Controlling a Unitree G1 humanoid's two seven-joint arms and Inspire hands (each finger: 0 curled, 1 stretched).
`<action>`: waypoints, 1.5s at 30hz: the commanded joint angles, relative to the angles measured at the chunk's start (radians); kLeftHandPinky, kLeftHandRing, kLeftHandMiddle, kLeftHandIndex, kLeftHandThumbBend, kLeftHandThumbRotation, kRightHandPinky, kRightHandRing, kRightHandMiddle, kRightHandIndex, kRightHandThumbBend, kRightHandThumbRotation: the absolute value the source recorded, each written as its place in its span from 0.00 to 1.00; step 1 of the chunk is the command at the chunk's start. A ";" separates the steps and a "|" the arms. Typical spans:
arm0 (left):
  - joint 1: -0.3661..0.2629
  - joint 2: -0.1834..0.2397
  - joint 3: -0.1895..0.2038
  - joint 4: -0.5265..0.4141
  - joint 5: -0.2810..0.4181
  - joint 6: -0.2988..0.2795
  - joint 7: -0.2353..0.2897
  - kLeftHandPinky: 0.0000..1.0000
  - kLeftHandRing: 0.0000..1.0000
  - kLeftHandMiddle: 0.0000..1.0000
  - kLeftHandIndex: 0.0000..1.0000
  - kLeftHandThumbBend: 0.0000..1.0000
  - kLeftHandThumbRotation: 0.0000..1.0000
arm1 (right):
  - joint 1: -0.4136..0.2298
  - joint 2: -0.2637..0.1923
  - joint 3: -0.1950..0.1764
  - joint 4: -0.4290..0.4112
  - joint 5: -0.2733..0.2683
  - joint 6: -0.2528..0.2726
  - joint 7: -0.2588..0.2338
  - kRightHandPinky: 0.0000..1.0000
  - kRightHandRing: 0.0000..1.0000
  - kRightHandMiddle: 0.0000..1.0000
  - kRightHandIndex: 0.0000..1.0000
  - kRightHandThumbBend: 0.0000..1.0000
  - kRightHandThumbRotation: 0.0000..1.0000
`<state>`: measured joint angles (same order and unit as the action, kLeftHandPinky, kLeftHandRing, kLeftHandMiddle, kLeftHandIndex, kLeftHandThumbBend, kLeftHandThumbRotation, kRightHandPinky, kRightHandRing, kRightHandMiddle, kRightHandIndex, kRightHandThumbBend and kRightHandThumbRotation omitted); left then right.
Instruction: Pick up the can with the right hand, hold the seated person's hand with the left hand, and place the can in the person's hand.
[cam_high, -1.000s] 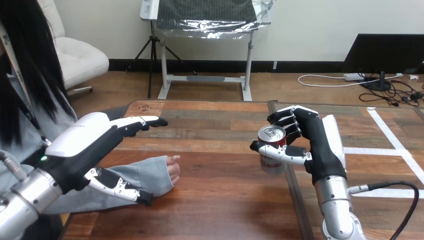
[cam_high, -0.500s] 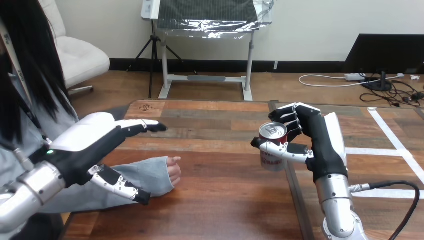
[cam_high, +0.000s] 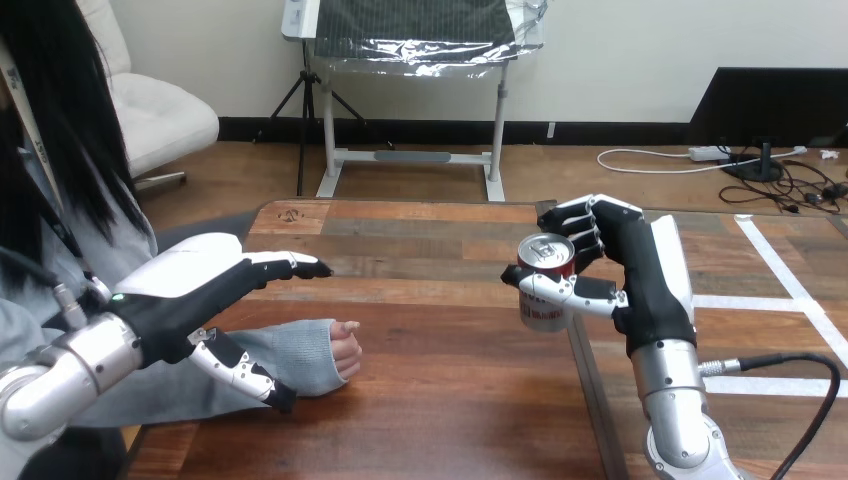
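Observation:
A red and white can (cam_high: 544, 286) with a silver top hangs upright above the table's right half, and my right hand (cam_high: 640, 275) is shut on it, fingers behind and thumb across the front. The person's hand (cam_high: 346, 347) rests loosely curled on the wood at the left, its grey sleeve (cam_high: 290, 355) lying along the table. My left hand (cam_high: 190, 290) hovers over that forearm, open, fingers stretched toward the table's middle and thumb hanging in front of the sleeve. I cannot tell whether the thumb touches the sleeve.
The wooden table (cam_high: 440, 400) has a seam (cam_high: 590, 400) running front to back under my right arm. White tape lines (cam_high: 790, 290) mark its right part.
My right hand has lifted the can slightly. My left hand has come down lower over the person's forearm. The person's hand has stayed put.

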<state>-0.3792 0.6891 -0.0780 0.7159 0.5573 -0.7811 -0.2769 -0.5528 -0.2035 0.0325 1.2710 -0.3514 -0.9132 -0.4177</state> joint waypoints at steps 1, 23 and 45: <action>-0.117 0.021 -0.033 0.074 0.022 0.003 0.059 0.78 0.85 0.86 0.85 1.00 0.25 | -0.115 -0.031 -0.014 -0.031 0.023 -0.048 -0.001 0.36 0.40 0.48 0.51 0.80 0.00; -0.237 0.015 -0.152 0.307 0.102 0.025 0.188 0.79 0.86 0.87 0.87 1.00 0.27 | -0.094 -0.034 -0.024 -0.044 0.047 -0.097 0.021 0.36 0.41 0.48 0.50 0.81 0.00; -0.281 0.006 -0.256 0.394 0.186 0.076 0.323 0.75 0.82 0.83 0.84 1.00 0.29 | -0.080 -0.029 -0.031 -0.054 0.082 -0.140 0.063 0.37 0.41 0.49 0.50 0.81 0.00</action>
<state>-0.5701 0.6916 -0.3100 1.1082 0.7287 -0.7187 -0.0068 -0.5603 -0.2052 0.0258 1.2699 -0.2941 -1.0132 -0.3598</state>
